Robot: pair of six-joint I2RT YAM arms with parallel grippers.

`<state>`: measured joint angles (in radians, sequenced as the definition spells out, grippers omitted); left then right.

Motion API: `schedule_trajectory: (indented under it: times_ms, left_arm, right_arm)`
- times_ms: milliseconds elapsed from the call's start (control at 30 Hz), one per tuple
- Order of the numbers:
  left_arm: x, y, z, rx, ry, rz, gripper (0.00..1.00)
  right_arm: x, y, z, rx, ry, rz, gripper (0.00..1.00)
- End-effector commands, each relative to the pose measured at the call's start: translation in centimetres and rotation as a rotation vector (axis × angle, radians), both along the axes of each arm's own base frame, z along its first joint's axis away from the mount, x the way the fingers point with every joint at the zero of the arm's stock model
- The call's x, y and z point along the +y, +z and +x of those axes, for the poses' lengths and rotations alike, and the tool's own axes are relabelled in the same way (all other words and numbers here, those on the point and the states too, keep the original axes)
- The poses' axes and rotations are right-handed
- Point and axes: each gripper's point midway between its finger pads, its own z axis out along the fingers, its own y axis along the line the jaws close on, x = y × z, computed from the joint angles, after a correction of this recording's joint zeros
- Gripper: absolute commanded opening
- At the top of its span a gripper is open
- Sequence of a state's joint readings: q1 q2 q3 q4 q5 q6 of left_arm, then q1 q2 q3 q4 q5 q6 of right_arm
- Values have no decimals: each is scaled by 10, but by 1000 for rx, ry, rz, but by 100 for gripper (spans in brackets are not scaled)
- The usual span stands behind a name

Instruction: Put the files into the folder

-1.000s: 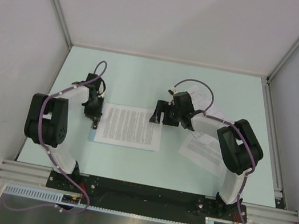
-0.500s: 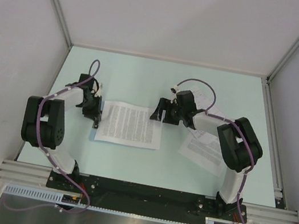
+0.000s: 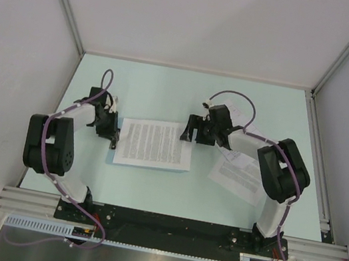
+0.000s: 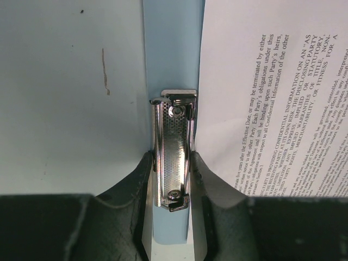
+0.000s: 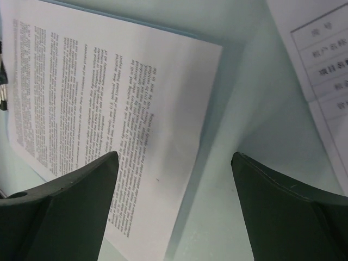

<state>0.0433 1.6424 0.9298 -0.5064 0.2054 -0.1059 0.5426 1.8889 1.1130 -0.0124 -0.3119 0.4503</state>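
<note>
The light-blue folder [image 4: 171, 54] lies flat on the table with a printed sheet [image 3: 154, 144] covering most of it. In the left wrist view the sheet [image 4: 272, 109] lies beside the silver clip [image 4: 174, 163] at the folder's left short edge. My left gripper [image 3: 114, 137] is shut on that clip, one finger on each side of it [image 4: 171, 156]. My right gripper [image 3: 191, 130] is open and empty above the sheet's far right corner; in its wrist view [image 5: 174, 157] the sheet [image 5: 109, 98] lies below and nothing is between the fingers. More sheets [image 3: 241, 173] lie to the right.
A sheet with a table [image 5: 321, 54] lies close to my right gripper. Another sheet [image 3: 235, 113] lies behind the right arm. Grey walls enclose the table on three sides, and a metal rail [image 3: 164, 227] runs along the near edge.
The sheet and folder have turned slightly, the right end moving away from the arms. My right gripper drew a little right and back. My left wrist turned slightly while still holding the clip.
</note>
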Motion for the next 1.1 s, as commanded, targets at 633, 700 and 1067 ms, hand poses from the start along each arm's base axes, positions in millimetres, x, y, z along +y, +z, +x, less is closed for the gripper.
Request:
schedule_trajectory:
  times_ms: [633, 700, 1067]
  left_arm:
    - [-21, -12, -12, 34, 50, -64, 0]
    - [-24, -13, -13, 35, 47, -84, 0]
    - [-40, -9, -10, -8, 3, -178, 0]
  right_arm:
    - [157, 83, -33, -218, 180, 341, 62]
    - [162, 72, -32, -194, 182, 364, 60]
    - [151, -28, -43, -9, 154, 223, 56]
